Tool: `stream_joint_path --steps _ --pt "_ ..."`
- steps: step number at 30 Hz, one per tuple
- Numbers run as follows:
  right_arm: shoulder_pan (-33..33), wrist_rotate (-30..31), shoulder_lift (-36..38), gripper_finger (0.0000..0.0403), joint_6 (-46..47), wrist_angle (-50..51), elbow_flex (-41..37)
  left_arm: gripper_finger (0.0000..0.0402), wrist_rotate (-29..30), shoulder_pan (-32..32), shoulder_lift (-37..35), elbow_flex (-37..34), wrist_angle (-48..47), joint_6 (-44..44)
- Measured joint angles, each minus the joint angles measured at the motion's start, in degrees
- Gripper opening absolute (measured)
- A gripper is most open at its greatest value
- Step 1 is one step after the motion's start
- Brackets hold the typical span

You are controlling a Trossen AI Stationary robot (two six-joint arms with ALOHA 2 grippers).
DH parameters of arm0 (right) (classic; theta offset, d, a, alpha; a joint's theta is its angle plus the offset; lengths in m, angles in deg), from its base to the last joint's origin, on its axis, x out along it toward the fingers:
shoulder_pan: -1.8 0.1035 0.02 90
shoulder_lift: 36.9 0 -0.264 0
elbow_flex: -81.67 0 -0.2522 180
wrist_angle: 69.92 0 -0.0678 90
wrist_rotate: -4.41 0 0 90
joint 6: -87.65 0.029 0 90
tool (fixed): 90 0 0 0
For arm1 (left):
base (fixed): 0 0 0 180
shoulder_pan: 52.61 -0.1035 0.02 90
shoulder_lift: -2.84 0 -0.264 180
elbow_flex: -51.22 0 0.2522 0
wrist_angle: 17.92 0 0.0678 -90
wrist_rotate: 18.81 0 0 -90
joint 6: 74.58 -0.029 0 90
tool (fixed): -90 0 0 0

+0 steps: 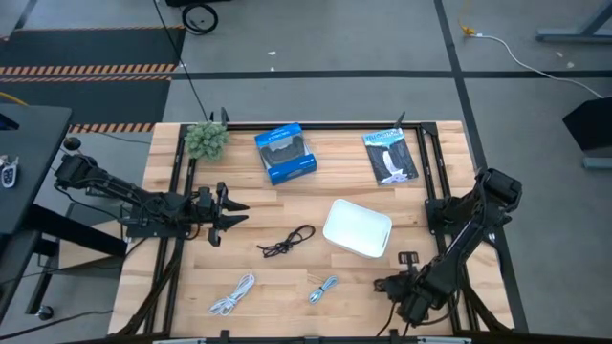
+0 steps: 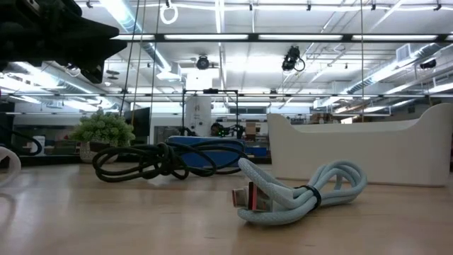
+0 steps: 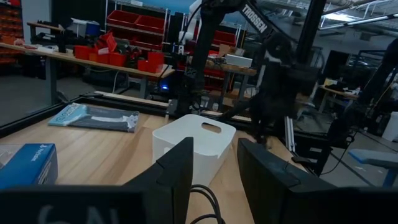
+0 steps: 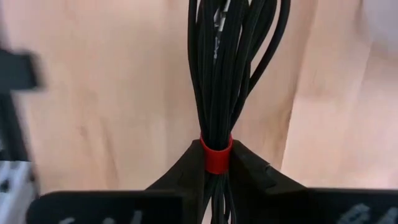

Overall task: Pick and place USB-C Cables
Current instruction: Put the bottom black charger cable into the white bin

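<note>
My right claw (image 4: 216,163) is clamped on the black cable with the red tie (image 4: 217,93), gripping right at the tie where the strands are bunched, low over the bench (image 1: 191,287) near its front right corner, well short of the white tray (image 1: 358,228) where I judge it belongs. My left claw (image 1: 226,207) waits with fingers parted above the bench's left side, aimed towards the loose black cable (image 1: 286,241). The white cable (image 1: 232,294) and grey-blue cable (image 1: 323,289) lie near the front edge, apart and easy to pick singly.
</note>
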Motion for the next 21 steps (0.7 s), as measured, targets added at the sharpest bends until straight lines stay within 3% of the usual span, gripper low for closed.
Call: stream_joint_path --steps 10,21 --pt "-7.99 12.81 0.02 0.0064 -10.15 11.38 17.32 0.0133 0.00 0.00 0.00 0.00 0.00 0.00" --pt "-22.63 13.26 0.02 0.0064 -23.08 11.75 20.02 0.0133 0.02 0.01 -0.01 0.00 0.00 0.00"
